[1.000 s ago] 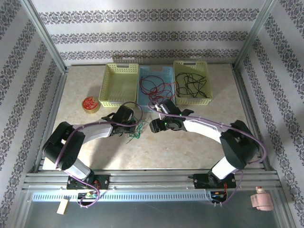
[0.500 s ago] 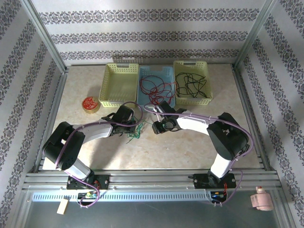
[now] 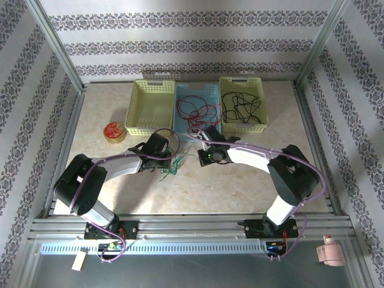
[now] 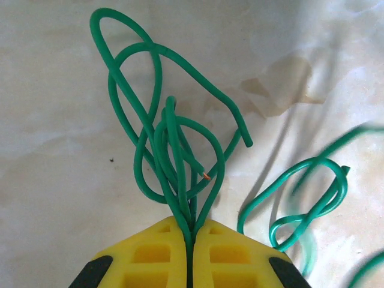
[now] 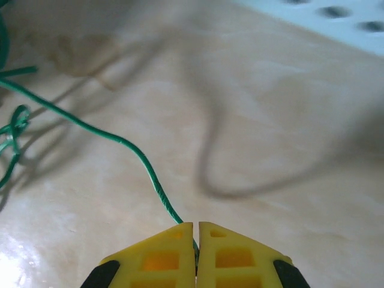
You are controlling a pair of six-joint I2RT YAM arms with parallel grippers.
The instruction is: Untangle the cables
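Note:
A tangle of green cables point(image 3: 173, 165) lies mid-table between my two grippers. My left gripper point(image 4: 192, 231) is shut on a bundle of several green loops point(image 4: 174, 156) that fan out ahead of its yellow fingers point(image 4: 159, 252). A looser green loop point(image 4: 312, 198) lies to its right. My right gripper point(image 5: 196, 231) is shut on a single green strand point(image 5: 144, 159) that runs off to the left toward the tangle. From above, the left gripper point(image 3: 170, 158) and right gripper point(image 3: 200, 158) face each other. Red cables point(image 3: 197, 110) lie in the blue basket, black cables point(image 3: 241, 105) in the right yellow basket.
Three baskets stand in a row at the back: a yellow one point(image 3: 151, 123), a blue one point(image 3: 198, 89) and a second yellow one point(image 3: 242, 80). A small round red-and-yellow disc point(image 3: 114, 131) sits at the left. Metal frame posts border the table.
My right gripper's jaws have gone from open to shut, now pinching a green strand, and that arm has shifted slightly right. The left gripper has stayed put, still clamped on the green bundle.

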